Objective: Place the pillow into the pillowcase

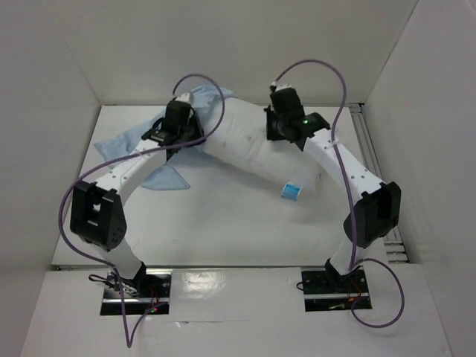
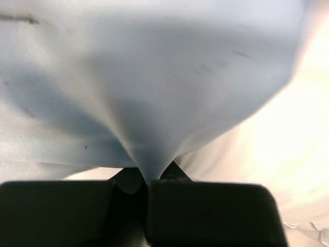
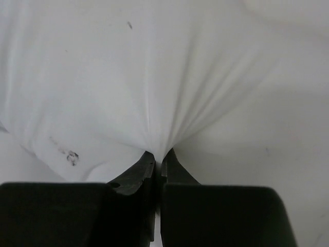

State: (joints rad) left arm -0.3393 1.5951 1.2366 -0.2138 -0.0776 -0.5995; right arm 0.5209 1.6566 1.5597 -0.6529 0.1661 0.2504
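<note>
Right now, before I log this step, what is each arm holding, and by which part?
Left fingers pinch a fold of the blue pillowcase; right fingers pinch a bunch of cloth on the white pillow.

L arm (image 1: 126,169): elbow out left, forearm angled fwd and inward.
L gripper (image 2: 148,177): jaws pinched tight, a fold of pillowcase (image 2: 154,77) nipped btwn tips.
R arm (image 1: 343,160): elbow out right, forearm angled fwd and inward.
R gripper (image 3: 158,157): jaws closed, pillow (image 3: 154,77) fabric bunched btwn tips.
</note>
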